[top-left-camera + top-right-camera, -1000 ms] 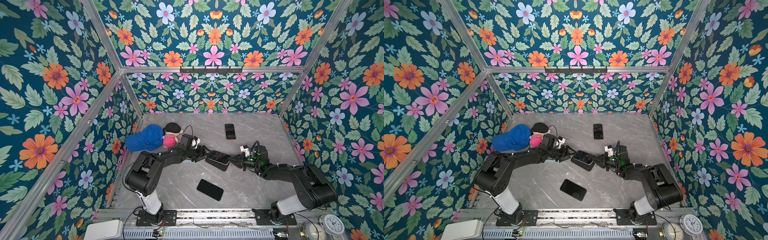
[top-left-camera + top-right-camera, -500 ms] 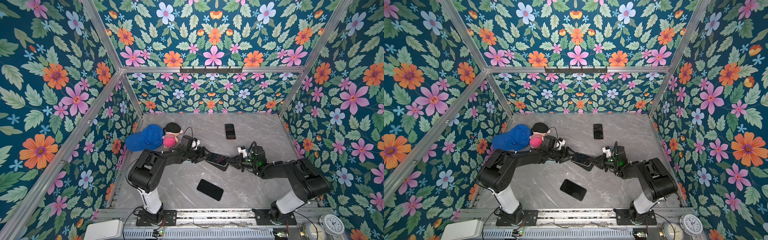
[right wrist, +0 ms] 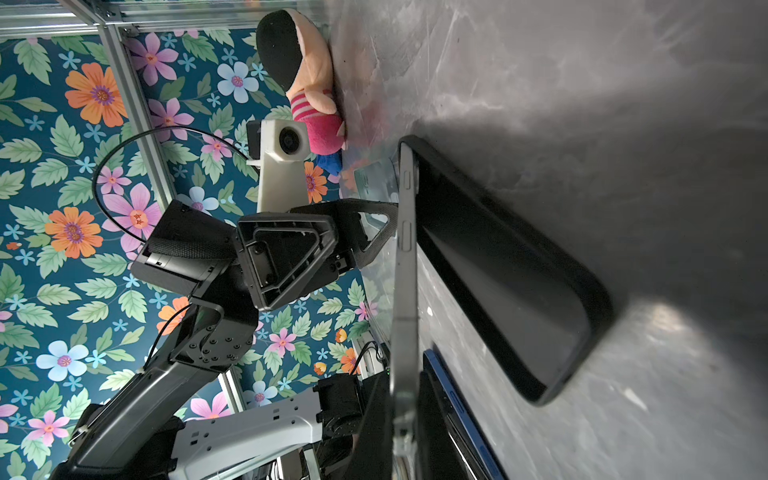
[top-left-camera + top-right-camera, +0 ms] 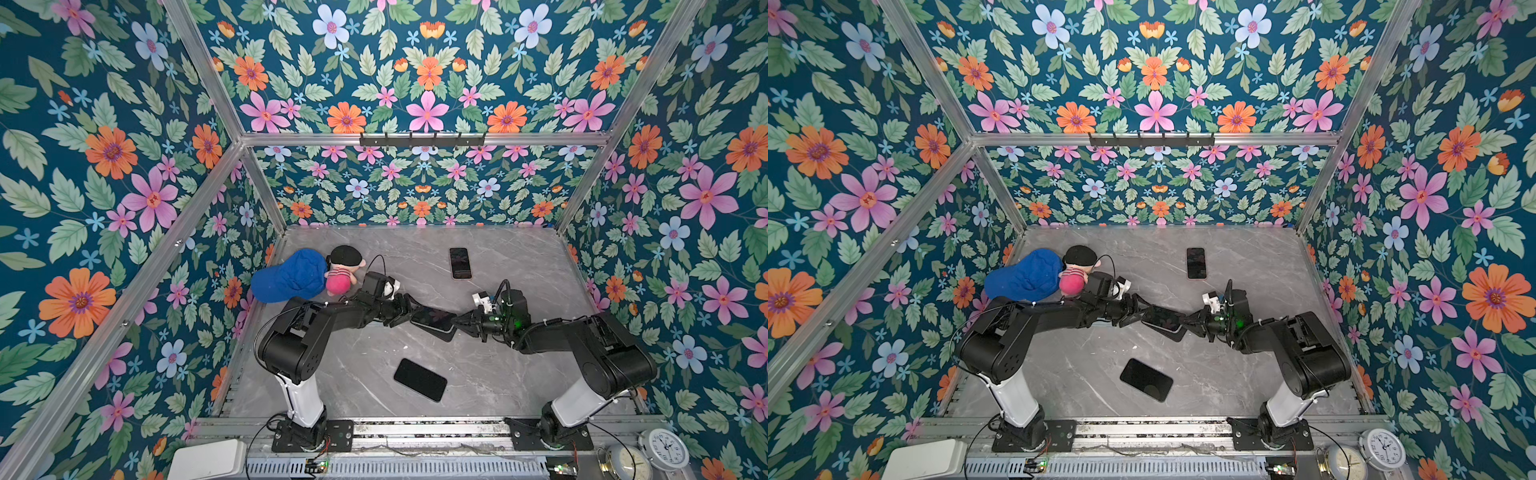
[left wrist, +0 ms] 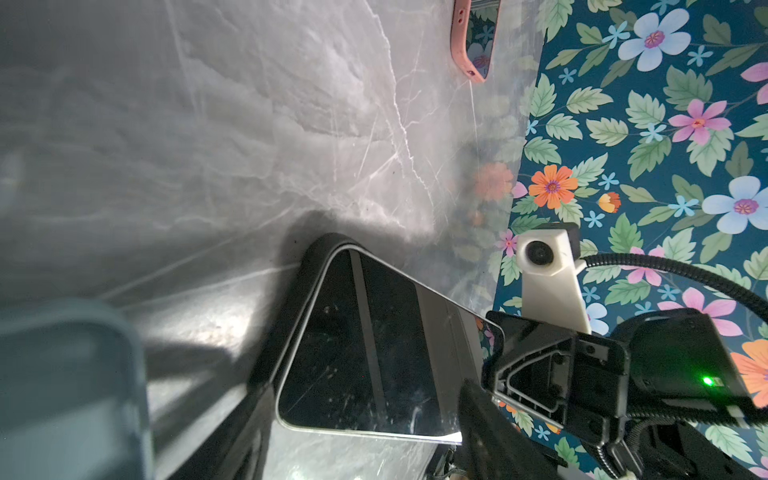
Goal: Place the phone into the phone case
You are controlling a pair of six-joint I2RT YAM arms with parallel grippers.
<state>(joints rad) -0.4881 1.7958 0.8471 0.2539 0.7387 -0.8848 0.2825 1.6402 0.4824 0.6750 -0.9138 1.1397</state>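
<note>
The phone (image 4: 432, 319) (image 4: 1160, 320) is dark-screened with a silver rim. It hangs tilted between my two grippers at mid-table. Its far corner sits in the black phone case (image 4: 439, 335) (image 3: 498, 270), which lies flat on the table under it. In the right wrist view the phone (image 3: 405, 270) shows edge-on, lifted off the case at my end. My right gripper (image 4: 459, 322) (image 5: 496, 332) is shut on the phone's right end. My left gripper (image 4: 409, 312) stands open at the phone's left end, with one finger (image 3: 374, 224) against the screen side.
A second dark phone in a blue case (image 4: 419, 379) lies near the front. A phone in a pink case (image 4: 460, 263) lies toward the back. A blue cap (image 4: 291, 280) and a plush doll (image 4: 343, 270) sit at the left wall, close behind my left arm.
My right gripper has shifted a little to the left with the phone, and the phone now lies lower and closer over the case. The left gripper has hardly moved.
</note>
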